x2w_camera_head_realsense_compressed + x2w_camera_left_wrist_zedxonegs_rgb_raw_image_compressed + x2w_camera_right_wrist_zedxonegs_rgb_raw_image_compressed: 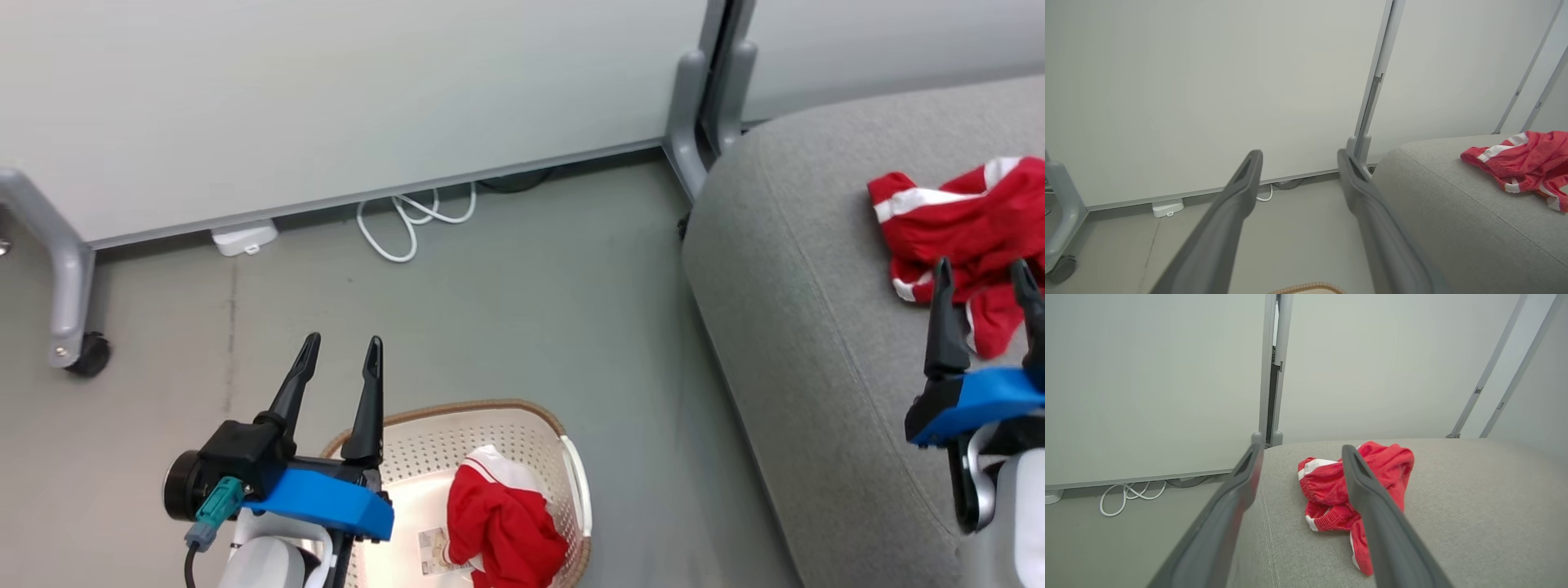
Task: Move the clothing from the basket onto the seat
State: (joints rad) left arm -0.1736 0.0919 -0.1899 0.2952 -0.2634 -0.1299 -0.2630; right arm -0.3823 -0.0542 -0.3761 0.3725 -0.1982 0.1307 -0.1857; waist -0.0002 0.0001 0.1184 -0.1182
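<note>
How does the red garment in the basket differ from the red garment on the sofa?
Place: the garment in the basket lies inside the basket on the floor, while the garment on the sofa rests on the grey sofa.
Pose: the garment in the basket is bunched into a compact heap, while the garment on the sofa is spread wider and flatter.
Both are crumpled, bright red with white trim, and neither is held by a gripper.

Pale partition panels (pixel 326 106) on grey metal legs (pixel 65 278), one with a black castor (pixel 88 355), line a smooth grey floor (pixel 506 310); a looped white cable (pixel 412 216) and a small white box (pixel 243 238) lie at their base.
</note>
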